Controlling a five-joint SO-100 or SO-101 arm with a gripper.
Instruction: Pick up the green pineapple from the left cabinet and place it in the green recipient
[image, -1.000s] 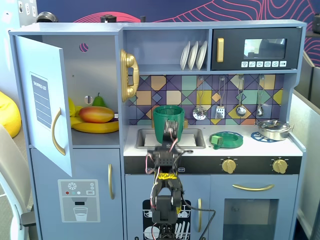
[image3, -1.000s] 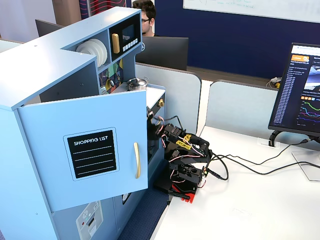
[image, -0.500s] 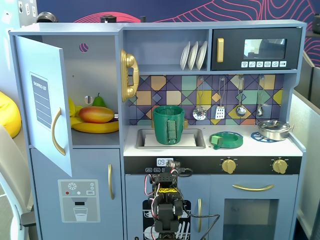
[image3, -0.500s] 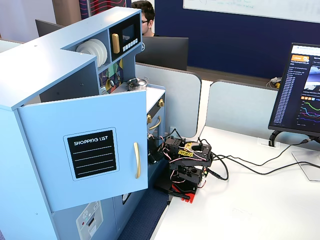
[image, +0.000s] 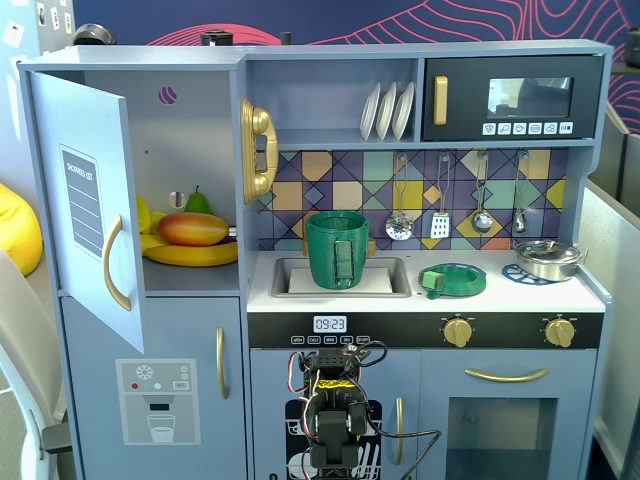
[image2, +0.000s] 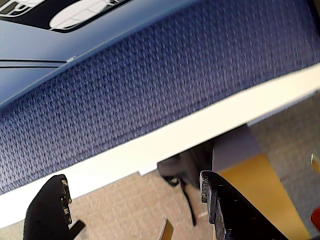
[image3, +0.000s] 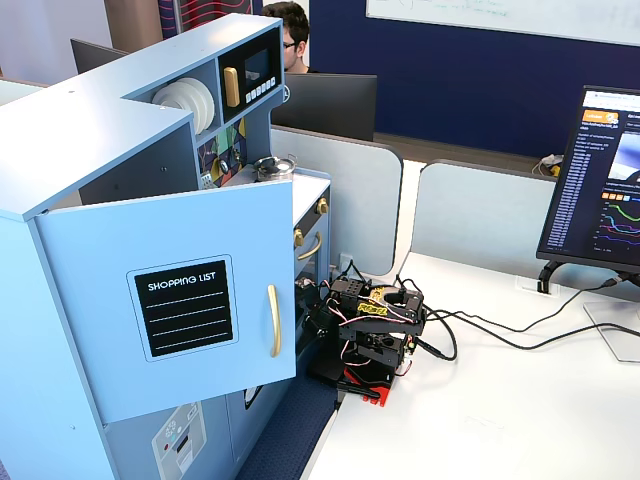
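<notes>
The green recipient (image: 337, 249) stands upright in the sink of the toy kitchen. The left cabinet (image: 190, 150) has its door (image: 88, 205) swung open, and the same door (image3: 180, 300) carries the shopping list label in a fixed view from the side. The green pineapple is hidden in every view. My arm (image: 333, 405) is folded low in front of the lower doors, below the counter, and sits on the white desk as arm (image3: 370, 325). In the wrist view my gripper (image2: 131, 180) is open, nothing between its fingers (image2: 50, 210), with blue fabric and floor beyond.
A mango (image: 192, 229), bananas (image: 190, 254) and a green pear (image: 198, 201) lie in the open cabinet. A flat green and blue dish (image: 453, 279) and a silver pan (image: 547, 258) sit on the counter. Cables (image3: 500, 335) and a monitor (image3: 600, 180) occupy the desk.
The arm has dropped away from the front of the green pot and folded down below the counter; since half a second ago it has sunk a little further.
</notes>
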